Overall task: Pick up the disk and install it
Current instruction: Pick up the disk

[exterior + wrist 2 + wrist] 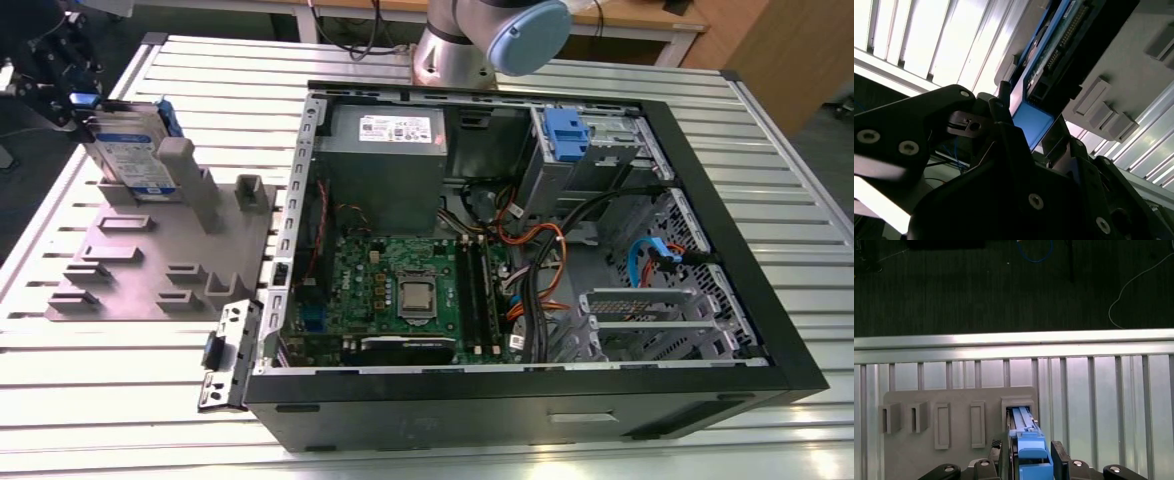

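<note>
At ten o'clock of the case [534, 405], the gripper [83, 108] straddles the disk [134, 152] upright in its stand [147, 255]; whether clamped, I cannot tell. A tilted lift could jam it.

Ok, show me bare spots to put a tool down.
Free: the slatted table in front of the grey fixture plate, and its strip at the exterior view's right of the computer case. Crowded: the plate's far corner, where the pincer is at the disk, and inside the case.
</note>
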Controlling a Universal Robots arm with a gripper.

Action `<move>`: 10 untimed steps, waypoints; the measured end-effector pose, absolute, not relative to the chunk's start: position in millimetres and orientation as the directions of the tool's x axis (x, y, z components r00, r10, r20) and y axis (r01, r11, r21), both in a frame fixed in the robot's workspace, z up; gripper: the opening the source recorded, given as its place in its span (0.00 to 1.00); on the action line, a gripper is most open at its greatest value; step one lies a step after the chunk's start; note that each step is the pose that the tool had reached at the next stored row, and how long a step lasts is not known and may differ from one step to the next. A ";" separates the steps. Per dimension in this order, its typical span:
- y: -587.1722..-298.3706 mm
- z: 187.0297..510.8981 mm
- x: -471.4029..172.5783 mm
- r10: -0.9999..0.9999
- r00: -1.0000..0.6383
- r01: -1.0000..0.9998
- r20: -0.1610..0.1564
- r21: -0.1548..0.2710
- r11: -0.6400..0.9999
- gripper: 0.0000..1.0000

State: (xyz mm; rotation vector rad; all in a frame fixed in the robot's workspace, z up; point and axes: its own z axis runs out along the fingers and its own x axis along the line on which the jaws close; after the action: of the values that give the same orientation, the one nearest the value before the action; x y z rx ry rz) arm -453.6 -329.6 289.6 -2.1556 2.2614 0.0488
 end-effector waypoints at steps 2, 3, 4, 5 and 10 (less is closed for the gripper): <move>-329.6 289.6 -453.6 -0.998 -0.048 -0.999 -0.034 0.011 0.048 0.51; -329.6 289.6 -453.6 -0.998 -0.048 -0.999 -0.034 0.011 0.048 0.51; -329.6 289.6 -453.6 -0.998 -0.048 -0.999 -0.034 0.011 0.048 0.49; -329.6 289.5 -453.6 -0.998 -0.048 -0.999 -0.034 0.011 0.048 0.49; -329.6 289.5 -453.6 -0.998 -0.048 -0.999 -0.034 0.011 0.048 0.42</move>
State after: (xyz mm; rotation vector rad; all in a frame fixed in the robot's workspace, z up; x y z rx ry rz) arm -453.6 -329.6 289.5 -2.1555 2.2613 0.0487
